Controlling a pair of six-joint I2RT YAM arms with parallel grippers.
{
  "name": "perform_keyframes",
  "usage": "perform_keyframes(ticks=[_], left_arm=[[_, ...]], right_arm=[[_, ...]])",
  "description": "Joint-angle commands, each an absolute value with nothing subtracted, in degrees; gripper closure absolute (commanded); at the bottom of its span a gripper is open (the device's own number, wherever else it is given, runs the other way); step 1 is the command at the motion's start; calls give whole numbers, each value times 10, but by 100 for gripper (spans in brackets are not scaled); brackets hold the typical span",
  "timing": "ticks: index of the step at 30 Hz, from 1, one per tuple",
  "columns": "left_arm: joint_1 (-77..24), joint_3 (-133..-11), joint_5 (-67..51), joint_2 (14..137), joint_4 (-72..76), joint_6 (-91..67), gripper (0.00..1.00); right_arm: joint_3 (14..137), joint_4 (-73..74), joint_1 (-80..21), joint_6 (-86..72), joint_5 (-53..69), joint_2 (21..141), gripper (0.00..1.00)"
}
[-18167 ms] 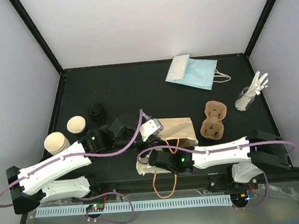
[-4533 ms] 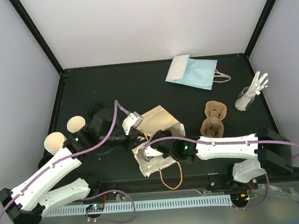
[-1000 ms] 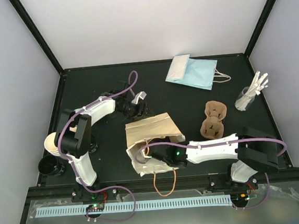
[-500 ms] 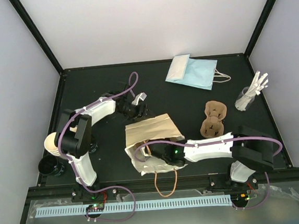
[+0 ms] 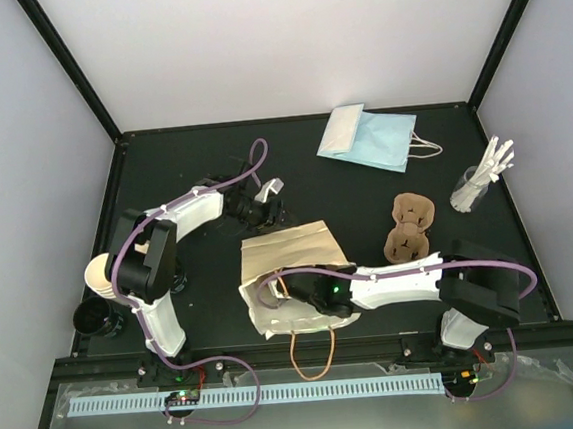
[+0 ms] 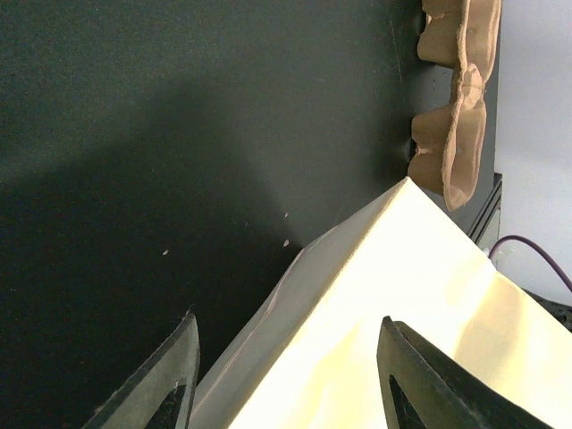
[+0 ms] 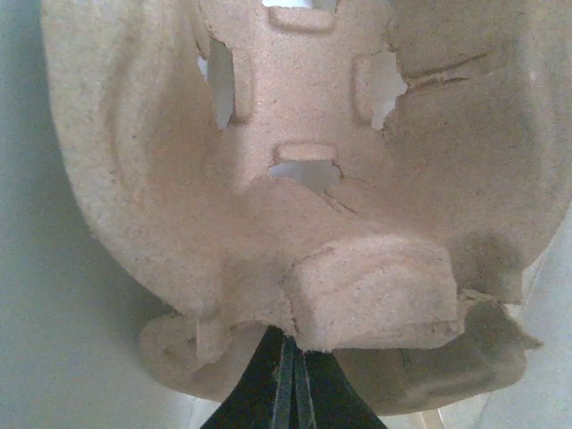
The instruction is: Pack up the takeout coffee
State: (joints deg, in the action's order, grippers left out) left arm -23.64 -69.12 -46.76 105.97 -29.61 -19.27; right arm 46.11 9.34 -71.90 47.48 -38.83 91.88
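- Noted left gripper (image 5: 269, 206) spread about halfway, empty, hovering just over the tan paper bag (image 5: 288, 256) at its far edge.
- Noted right gripper (image 7: 288, 393) pressed together, reaching into that bag, tips at a moulded-pulp cup carrier (image 7: 304, 179); pinching or merely touching, cannot tell.
- Placed takeout coffee (image 5: 95, 318), probably, well behind the left gripper, beside that arm's base.
- Judged light, thin-walled, crushable, lid slick; take mid-wall, gently.
- Cannot see cup wall beneath lid.

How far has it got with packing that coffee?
Done: the tan bag lies with its mouth open. In hand: the right gripper, shut, is in that mouth with a pulp carrier before it; the open left gripper hovers at the bag's far end. Left: no lidded cup shows inside yet.
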Motion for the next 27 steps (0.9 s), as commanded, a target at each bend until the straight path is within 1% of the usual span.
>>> perform_keyframes(ticks=[1,12,27], left_arm=[[-247,-687,-493,1040,-290,-194,44],[-258,-673,-493,1035,-283,-201,45],[-261,-656,-492,1016,-287,-200,45]], right_arm=[[472,69,-717,481,-375,923,99],[502,92,-716,493,-355,980,99],[538,128,-688,486,-333,1026,99]])
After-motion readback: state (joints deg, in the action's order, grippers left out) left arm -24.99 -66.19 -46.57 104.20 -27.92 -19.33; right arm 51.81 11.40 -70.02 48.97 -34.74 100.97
